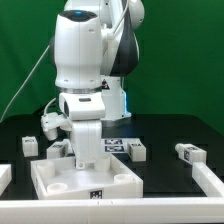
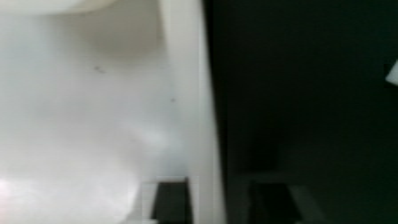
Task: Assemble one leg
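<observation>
Hanging low over the large white square tray [image 1: 125, 180] at the black counter's [image 1: 165, 138] front edge, the hand [image 1: 85, 162], grip impossible to tell, looks occupied with squaring it; next comes fetching the small white blocky leg [image 1: 137, 151] lying loose toward the back edge.

No letters, numbers or brand names are legible. Only black-and-white marker tags [image 1: 97, 193] show, on several legs [image 1: 137, 150], the marker board [image 1: 113, 146] and the white tray piece [image 1: 60, 185].

Four legs [image 1: 30, 145] — one square tray [image 1: 120, 181].

The arm [image 1: 88, 55] bends forward, the wrist points down toward 6 o'clock, the gripper [image 1: 84, 158] hangs low, its jaw opening not visible.
</observation>
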`<state>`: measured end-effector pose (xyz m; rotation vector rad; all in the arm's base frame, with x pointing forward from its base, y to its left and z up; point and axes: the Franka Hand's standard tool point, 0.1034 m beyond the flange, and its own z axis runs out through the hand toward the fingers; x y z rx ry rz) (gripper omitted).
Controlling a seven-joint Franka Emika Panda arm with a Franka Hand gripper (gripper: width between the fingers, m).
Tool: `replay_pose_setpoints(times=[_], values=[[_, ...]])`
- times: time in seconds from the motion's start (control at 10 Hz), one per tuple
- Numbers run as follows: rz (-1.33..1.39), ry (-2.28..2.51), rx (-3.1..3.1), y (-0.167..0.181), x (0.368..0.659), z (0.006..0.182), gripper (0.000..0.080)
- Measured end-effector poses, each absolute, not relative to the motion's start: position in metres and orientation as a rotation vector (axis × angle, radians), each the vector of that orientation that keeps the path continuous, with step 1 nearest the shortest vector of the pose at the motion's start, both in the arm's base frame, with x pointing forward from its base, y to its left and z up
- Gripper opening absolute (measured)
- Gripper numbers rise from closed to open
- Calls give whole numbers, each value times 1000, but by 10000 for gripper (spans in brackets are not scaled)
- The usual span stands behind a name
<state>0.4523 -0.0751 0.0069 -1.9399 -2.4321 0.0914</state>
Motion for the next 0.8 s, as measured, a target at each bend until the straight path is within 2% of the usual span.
replay_pose_setpoints(times=[0.7, 0.8], values=[[86, -2429, -1950, -74, 453, 7, 61], [77, -2345, -2053, -59, 453, 8, 61]])
